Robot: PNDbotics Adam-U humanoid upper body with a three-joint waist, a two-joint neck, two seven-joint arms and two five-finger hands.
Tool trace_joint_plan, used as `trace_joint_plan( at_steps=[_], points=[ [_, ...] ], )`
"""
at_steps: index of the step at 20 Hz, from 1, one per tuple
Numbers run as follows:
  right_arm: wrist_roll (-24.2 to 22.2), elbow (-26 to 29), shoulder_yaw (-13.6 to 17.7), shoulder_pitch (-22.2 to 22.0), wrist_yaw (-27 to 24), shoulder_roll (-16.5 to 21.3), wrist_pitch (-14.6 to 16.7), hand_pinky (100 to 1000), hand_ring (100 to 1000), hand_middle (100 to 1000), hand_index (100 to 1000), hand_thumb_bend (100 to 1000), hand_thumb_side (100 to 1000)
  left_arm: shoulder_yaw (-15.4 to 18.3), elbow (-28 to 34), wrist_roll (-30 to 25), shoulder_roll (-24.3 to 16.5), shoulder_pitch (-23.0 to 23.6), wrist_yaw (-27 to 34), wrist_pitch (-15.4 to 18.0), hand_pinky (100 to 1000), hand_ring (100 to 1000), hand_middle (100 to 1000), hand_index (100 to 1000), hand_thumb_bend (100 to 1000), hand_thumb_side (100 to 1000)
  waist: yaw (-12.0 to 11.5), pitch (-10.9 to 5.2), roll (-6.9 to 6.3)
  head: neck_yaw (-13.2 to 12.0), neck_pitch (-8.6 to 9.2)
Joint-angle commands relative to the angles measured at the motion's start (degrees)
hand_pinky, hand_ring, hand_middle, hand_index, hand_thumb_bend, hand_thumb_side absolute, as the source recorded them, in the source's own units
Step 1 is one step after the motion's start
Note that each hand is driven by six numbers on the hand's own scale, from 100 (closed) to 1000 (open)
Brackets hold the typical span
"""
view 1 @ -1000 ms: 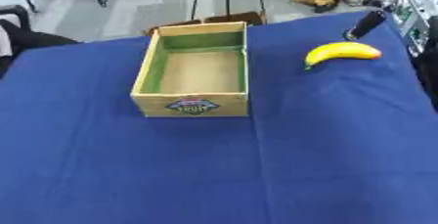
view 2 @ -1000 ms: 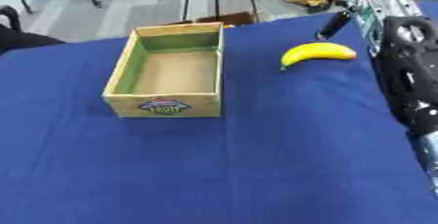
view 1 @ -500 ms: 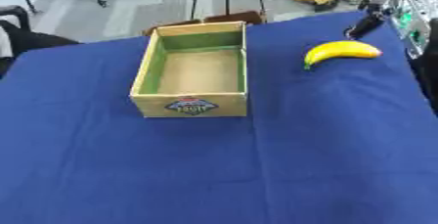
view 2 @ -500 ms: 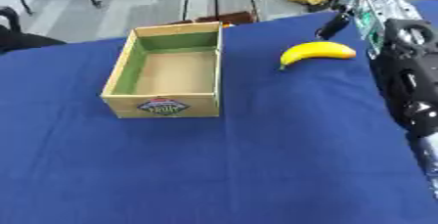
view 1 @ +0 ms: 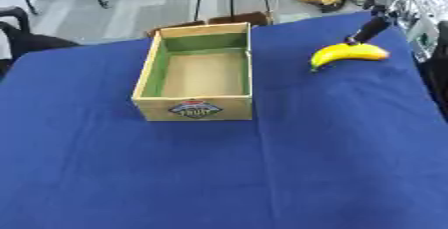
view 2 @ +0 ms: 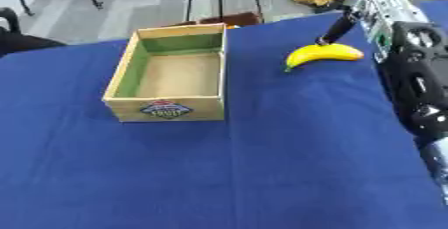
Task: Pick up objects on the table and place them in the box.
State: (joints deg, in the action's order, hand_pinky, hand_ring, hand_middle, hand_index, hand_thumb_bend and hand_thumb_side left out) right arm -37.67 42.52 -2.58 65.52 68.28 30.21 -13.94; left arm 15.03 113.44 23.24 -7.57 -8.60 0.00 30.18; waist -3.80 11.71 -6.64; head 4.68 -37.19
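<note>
Blue cloth is spread over the whole table [view 1: 219, 173], and nothing is seen on the near half of it. Further back, left of centre, the wooden box [view 1: 199, 77] is set upright with its green-lined inside empty and a fruit label on the near wall, so nothing has been placed yet. Off to the right and a bit further back, the banana [view 2: 322, 54] is lying on the cloth, well apart from the box. The right hand [view 2: 339, 25] is brought in from the far right corner, with a dark finger pointed down at the banana's middle, touching or just about; whether the fingers are spread or curled can't be told, since most of the hand is hidden behind the arm. No left hand is seen anywhere. So the pick-up looks like it's only being started: next, the banana probably needs to be wrapped properly, lifted, and carried leftward over the box.
</note>
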Motion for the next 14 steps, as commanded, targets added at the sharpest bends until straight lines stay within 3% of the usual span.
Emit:
trace_joint_plan(
  at_steps=[1,6,9,14],
  points=[
    [-1.3,-0.8,-0.5,1.3,-0.4,1.7,0.8,1000,1000,953,1000,229,369,-0.1,1.2,-0.3,-0.6,-0.3,0.1,0.0,329,734,749,724,100,906,-0.1,-0.71,0.16,0.1,0.44],
    [-1.8,-2.0,-0.9,1.3,-0.2,1.5,1.9,997,1000,950,1000,160,377,-0.1,1.2,-0.4,-0.5,-0.3,0.1,0.0,324,732,747,722,100,903,-0.2,-0.59,0.01,0.1,0.44],
    [-0.8,-2.1,-1.3,1.2,-0.3,1.4,2.8,910,1000,919,1000,178,380,-0.1,1.2,-0.4,-0.5,-0.3,0.1,-0.1,321,732,748,722,100,901,-0.2,-0.52,-0.06,0.1,0.52],
    [2.4,-2.5,-1.7,1.3,-0.6,1.2,4.3,886,982,876,987,197,386,-0.2,1.2,-0.6,-0.3,-0.3,0.2,-0.3,317,732,748,722,100,898,-0.3,-0.40,-0.18,0.1,0.71]
  ],
)
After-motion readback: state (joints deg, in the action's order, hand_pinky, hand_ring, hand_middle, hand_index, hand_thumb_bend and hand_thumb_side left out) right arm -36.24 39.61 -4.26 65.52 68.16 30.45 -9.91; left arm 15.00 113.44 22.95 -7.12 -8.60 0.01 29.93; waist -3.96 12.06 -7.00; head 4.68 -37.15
